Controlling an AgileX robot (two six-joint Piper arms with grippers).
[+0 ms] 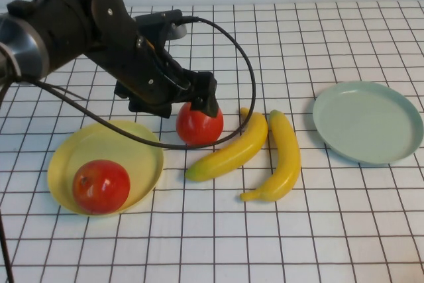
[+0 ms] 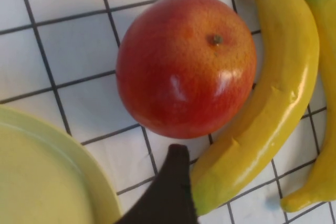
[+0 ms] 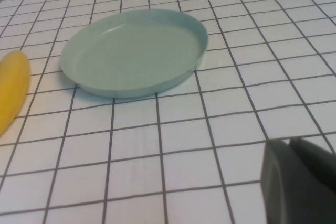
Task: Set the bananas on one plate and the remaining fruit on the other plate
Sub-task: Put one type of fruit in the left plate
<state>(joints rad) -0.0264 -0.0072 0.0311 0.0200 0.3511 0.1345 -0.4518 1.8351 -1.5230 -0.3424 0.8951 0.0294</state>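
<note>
Nearest me, first apple point(image 1: 101, 185) sits on the yellow plate point(image 1: 142, 147), so that half is partly done. Second apple point(image 1: 199, 124) is on the table between the plate rim and the inner banana point(image 1: 228, 152), touching or nearly touching that banana in the left wrist view. Left gripper point(image 1: 204, 101) is right over this apple, one dark finger point(image 2: 170, 190) showing beside it; it's spread, not clamped. I judge the step as picking the second apple; next move needs a clean grasp and a short carry left onto the yellow plate, landing clear of the first apple. Tight side is the banana; the plate rim is close too. Outer banana point(image 1: 279, 160) lies just beside the inner one. Blue-green plate point(image 1: 368, 122) is empty, open table around it. Right gripper point(image 3: 299, 182) is parked near that plate, fingers shut on nothing
</note>
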